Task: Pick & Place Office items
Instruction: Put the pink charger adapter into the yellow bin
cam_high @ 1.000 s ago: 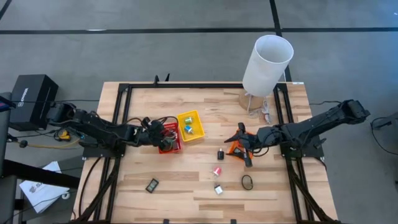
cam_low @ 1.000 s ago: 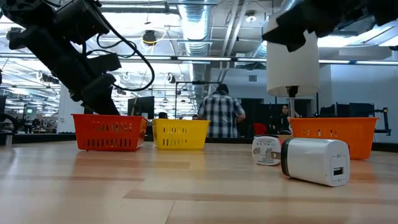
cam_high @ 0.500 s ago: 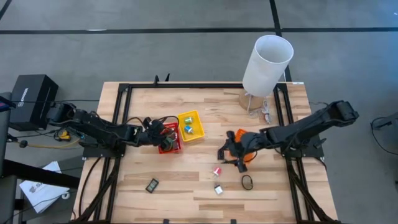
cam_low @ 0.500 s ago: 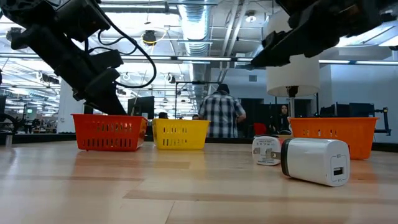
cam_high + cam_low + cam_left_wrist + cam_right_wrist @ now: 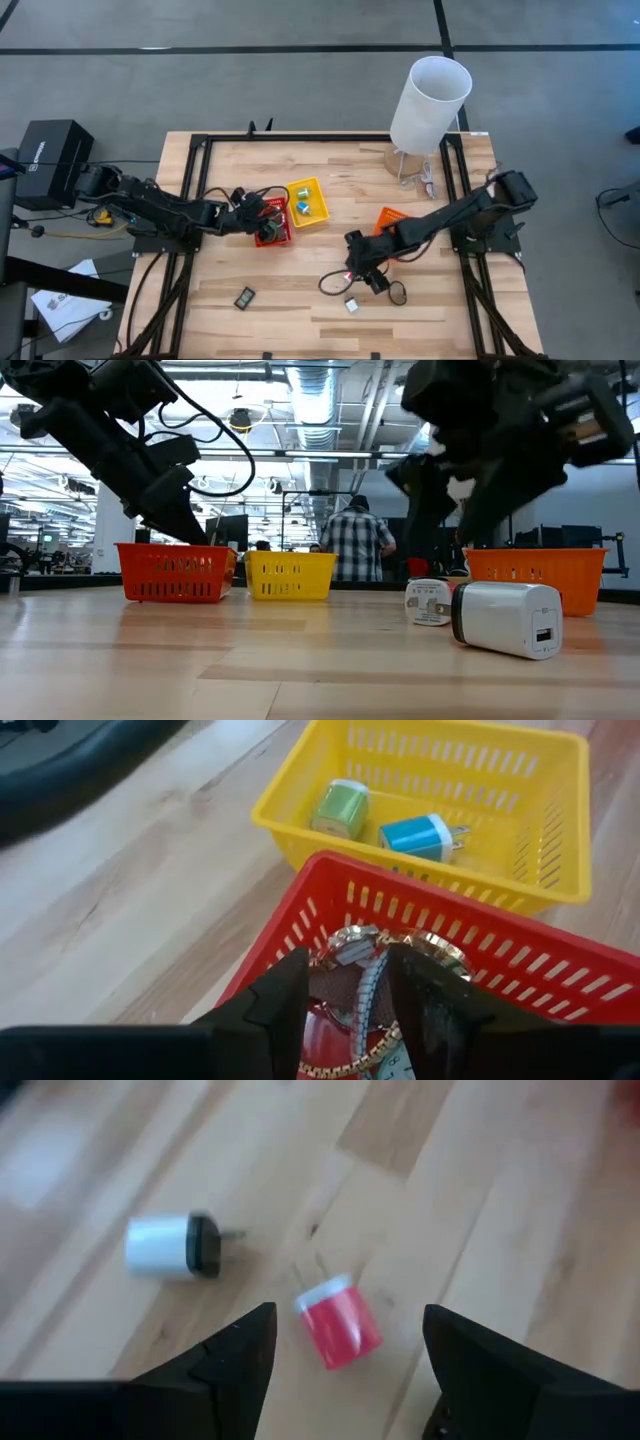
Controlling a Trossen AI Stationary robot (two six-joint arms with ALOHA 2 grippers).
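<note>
A small red plug-in charger (image 5: 338, 1325) lies on its side on the bare wooden table (image 5: 300, 310), with a white charger (image 5: 172, 1245) near it. The right gripper (image 5: 362, 270) has swung out from over the orange basket (image 5: 391, 217) in the last second and now hangs above the red charger, its fingers (image 5: 222, 1365) wide apart and empty. That suggests the red charger is the next pick.

The left gripper (image 5: 348, 992) hovers over the red basket (image 5: 560, 982), and its fingers have parted over the same second. Nothing is between them. Below lies a heap of gold-toned wristwatches (image 5: 372, 982), so a watch has probably just been dropped there.

Beside it, touching, the yellow basket (image 5: 300, 795) holds a green charger (image 5: 340, 806) and a blue charger (image 5: 420, 836). What the orange basket holds cannot be seen.

Still loose on the table: a black ring (image 5: 398, 293) and a dark watch-like item (image 5: 245, 297).
</note>
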